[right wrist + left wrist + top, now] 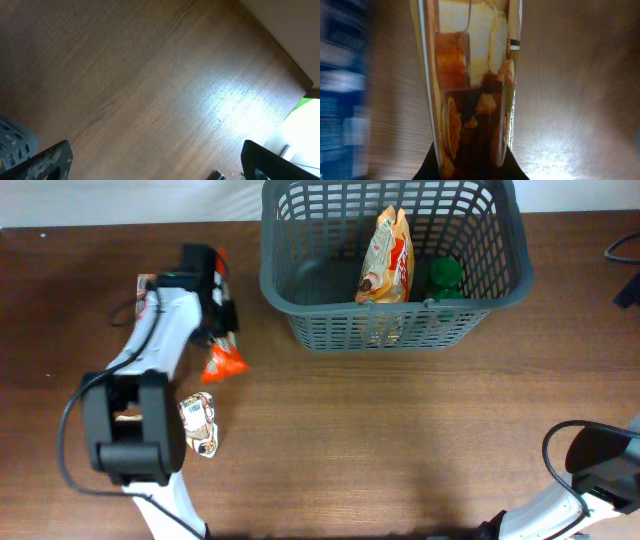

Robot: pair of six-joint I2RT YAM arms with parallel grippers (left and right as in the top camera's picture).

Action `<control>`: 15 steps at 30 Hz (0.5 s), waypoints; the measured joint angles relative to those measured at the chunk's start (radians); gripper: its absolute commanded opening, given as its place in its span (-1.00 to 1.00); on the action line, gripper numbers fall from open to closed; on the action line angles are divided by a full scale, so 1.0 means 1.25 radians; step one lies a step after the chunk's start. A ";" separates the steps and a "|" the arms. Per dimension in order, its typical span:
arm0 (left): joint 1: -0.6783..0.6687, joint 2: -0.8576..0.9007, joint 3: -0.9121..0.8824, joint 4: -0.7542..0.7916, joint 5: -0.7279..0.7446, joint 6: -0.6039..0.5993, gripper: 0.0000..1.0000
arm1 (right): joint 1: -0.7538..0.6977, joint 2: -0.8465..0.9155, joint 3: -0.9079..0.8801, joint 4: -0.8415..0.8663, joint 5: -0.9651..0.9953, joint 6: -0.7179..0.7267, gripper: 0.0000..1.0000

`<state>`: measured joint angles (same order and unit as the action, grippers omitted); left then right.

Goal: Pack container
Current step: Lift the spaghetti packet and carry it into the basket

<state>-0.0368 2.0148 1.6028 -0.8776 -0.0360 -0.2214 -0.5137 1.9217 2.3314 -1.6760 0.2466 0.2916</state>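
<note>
The container [300, 300], a dark grey slotted basket, stands at the back of the table, right of centre. A cream and orange snack bag [388, 255] stands inside it beside a green item [446, 277]. My left gripper [224, 320] is left of the basket and shut on a small orange snack packet [222, 362], which hangs below it. In the left wrist view that packet [470, 90] fills the centre between the dark fingers [427, 171]. My right gripper [160, 162] is open over bare wood, with nothing between its fingers.
A crumpled silver packet [200, 425] lies on the table beside the left arm's base. A white and red item [147, 284] pokes out from under the left arm. The right arm's base [590, 470] sits at the front right corner.
</note>
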 measured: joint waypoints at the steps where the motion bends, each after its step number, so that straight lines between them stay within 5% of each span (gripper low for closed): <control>1: 0.010 -0.018 0.015 -0.001 -0.008 -0.002 -0.96 | 0.000 0.000 0.000 0.000 0.000 0.000 0.98; 8: 0.028 -0.226 0.135 -0.004 -0.074 -0.006 -0.96 | 0.000 0.000 0.000 0.000 0.000 0.000 0.98; 15: -0.087 -0.399 0.261 0.001 -0.176 0.009 -0.96 | 0.000 0.000 0.000 0.000 0.000 0.000 0.98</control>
<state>-0.1452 1.5158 1.9293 -0.8761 -0.2558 -0.2096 -0.5137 1.9217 2.3314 -1.6760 0.2466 0.2920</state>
